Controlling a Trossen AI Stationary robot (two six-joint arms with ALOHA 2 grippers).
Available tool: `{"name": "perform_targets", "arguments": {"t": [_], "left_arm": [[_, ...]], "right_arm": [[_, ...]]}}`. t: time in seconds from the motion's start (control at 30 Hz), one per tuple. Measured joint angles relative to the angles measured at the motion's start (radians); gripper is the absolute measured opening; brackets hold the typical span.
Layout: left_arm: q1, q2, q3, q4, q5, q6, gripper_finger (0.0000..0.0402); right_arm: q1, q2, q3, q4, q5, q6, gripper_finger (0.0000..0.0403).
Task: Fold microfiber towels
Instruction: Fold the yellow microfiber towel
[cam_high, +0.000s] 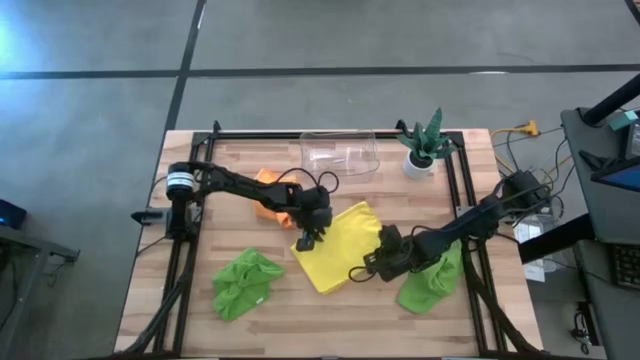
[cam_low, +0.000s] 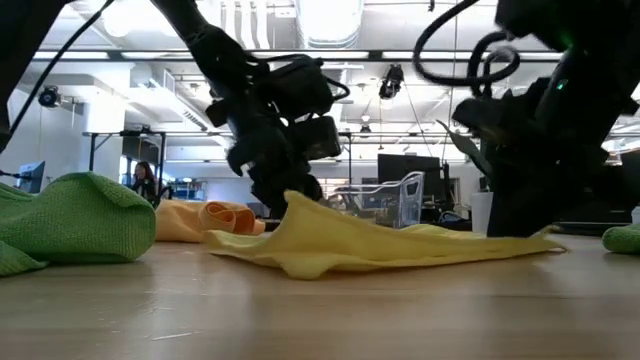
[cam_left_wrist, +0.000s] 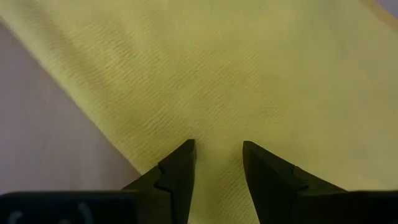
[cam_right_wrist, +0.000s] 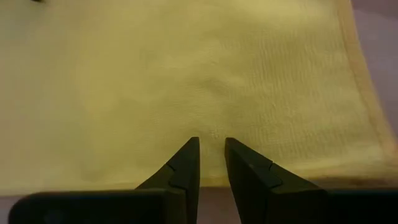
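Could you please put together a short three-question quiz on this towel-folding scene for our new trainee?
1. True or false: both grippers are on the yellow towel.
2. Which towel lies nearest the left arm's base: A orange, B yellow, C the right-hand green?
3. What stands by the plant at the table's far edge?

Key: 1 true: left gripper and right gripper are each on it, fingers parted. 2 A. 3 A clear bin.

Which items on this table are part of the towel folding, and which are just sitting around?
Job:
- yellow towel, under left gripper and right gripper
- orange towel
- left green towel
- right green towel

Just lying about:
- clear plastic container
- potted plant
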Motion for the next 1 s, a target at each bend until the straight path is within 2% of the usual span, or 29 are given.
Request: {"name": "perform_targets", "arguments": {"t": [0.13,0.27,0.57,0.8,0.9,1.0], "left_arm": [[-0.024,-0.005,-0.011,-0.002,0.011,-0.083,0.0122],[-0.072,-0.026,-0.014,-0.018,0.017,-0.193,0.0122],[-0.189,-0.053,-0.015,0.006,0.011,-0.458,0.0122],[-0.251,-0.051,-0.009,0.122,-0.002,-0.598,0.0122],[-0.251,-0.058,0.007,0.129,-0.068,-0.606,0.0122],[-0.243,-0.087,0.014,0.126,-0.165,-0.532,0.0122]], "right_arm": [[-0.006,0.021,0.001,0.001,0.001,-0.025,0.0072],[-0.036,0.022,0.001,0.004,-0.002,-0.117,0.0072],[-0.167,0.023,-0.002,0.052,-0.007,-0.441,0.0072],[-0.245,0.020,-0.002,0.153,-0.031,-0.670,0.0072],[-0.250,-0.015,-0.002,0.152,-0.027,-0.725,0.0072],[-0.230,-0.068,-0.002,0.158,-0.025,-0.761,0.0072]]}}
